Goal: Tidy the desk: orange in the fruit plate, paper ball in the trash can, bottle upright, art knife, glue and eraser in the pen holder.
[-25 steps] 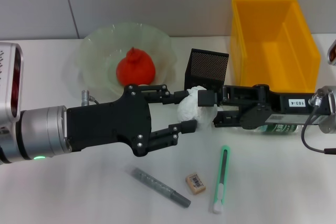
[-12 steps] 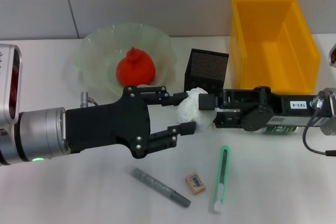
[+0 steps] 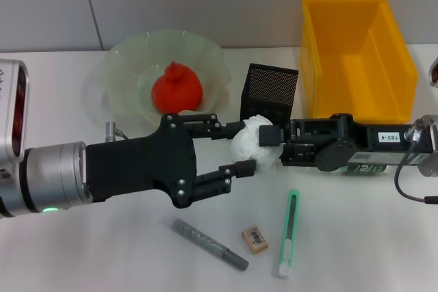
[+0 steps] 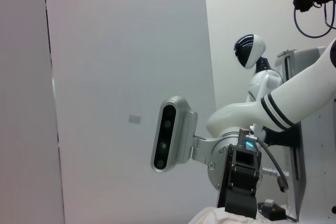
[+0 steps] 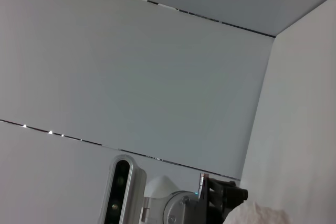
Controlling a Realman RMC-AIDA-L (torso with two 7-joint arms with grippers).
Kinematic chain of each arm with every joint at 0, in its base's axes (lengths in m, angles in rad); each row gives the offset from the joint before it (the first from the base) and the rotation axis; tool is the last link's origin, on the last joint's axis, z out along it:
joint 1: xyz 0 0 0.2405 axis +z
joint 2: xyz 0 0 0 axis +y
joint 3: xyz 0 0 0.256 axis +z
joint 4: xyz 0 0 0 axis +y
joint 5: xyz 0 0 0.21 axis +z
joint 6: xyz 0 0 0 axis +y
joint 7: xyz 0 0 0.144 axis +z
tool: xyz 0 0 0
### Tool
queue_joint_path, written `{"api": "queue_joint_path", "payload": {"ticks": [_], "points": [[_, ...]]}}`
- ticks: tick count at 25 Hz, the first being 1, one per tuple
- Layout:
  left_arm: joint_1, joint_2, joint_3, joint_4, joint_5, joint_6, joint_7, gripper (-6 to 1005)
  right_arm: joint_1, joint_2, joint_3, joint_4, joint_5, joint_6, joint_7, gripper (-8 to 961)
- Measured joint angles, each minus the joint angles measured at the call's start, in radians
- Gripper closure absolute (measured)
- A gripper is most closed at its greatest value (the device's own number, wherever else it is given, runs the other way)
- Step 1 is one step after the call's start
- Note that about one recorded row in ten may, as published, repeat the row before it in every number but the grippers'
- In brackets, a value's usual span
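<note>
Head view: the orange (image 3: pixel 176 89) already sits in the fruit plate (image 3: pixel 123 66) near the far edge of the tabletop (image 3: pixel 82 251), so that step looks done. The paper ball (image 3: pixel 253 143) is mid-table, in front of the pen holder (image 3: pixel 269 91). The left gripper (image 3: pixel 234 147) has its fingers spread around the ball, one at its far side, one at its near side, gripping it. The right gripper (image 3: pixel 272 143) reaches in from the opposite side and appears closed on the ball, like a hand-over. The yellow trash can (image 3: pixel 356 56) stands at the far right corner, empty as far as visible. The bottle (image 3: pixel 366 162) lies on its side under the right arm. The glue (image 3: pixel 209 243), eraser (image 3: pixel 254 239) and art knife (image 3: pixel 288 232) lie along the near edge, not yet put away. There is open room between the ball and the near items; the pen holder crowds the far side.

Left wrist view: the right gripper (image 4: pixel 239 191) shows head-on above a sliver of the ball (image 4: pixel 220 216).

Right wrist view: only the ball's top (image 5: pixel 257 214) and the left arm's wrist show.
</note>
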Motion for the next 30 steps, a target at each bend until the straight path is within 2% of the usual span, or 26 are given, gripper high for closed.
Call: {"api": "queue_joint_path", "payload": {"ticks": [7, 12, 17, 21, 22, 23, 26, 30], "points": [[-0.003, 0.001, 0.001, -0.006, 0.004, 0.0, -0.012, 453, 0.0, 0.003, 0.0, -0.003, 0.0, -0.001, 0.0, 456], [-0.003, 0.0, 0.0, -0.006, 0.006, -0.001, -0.013, 435, 0.002, 0.003, 0.0, -0.004, 0.0, -0.003, 0.0, 460], [-0.002, 0.001, -0.01, -0.006, 0.005, -0.001, -0.013, 186, 0.001, 0.003, 0.0, -0.004, 0.006, -0.003, 0.0, 477], [0.015, 0.011, -0.049, -0.006, 0.007, -0.008, -0.061, 167, -0.007, -0.002, 0.004, -0.004, 0.009, -0.003, -0.01, 482], [0.019, 0.014, -0.058, -0.006, 0.009, -0.009, -0.077, 168, -0.012, -0.006, 0.008, -0.005, 0.01, -0.003, -0.019, 482], [0.034, 0.029, -0.066, -0.007, 0.013, -0.009, -0.113, 168, -0.018, -0.011, 0.012, -0.006, 0.013, -0.003, -0.032, 483], [0.049, 0.041, -0.066, -0.008, 0.013, -0.008, -0.135, 169, -0.039, -0.033, 0.037, -0.007, 0.041, -0.003, -0.071, 483], [0.075, 0.048, -0.067, -0.013, 0.014, -0.009, -0.154, 170, -0.084, -0.073, 0.064, -0.01, 0.12, -0.016, -0.107, 483]]}}
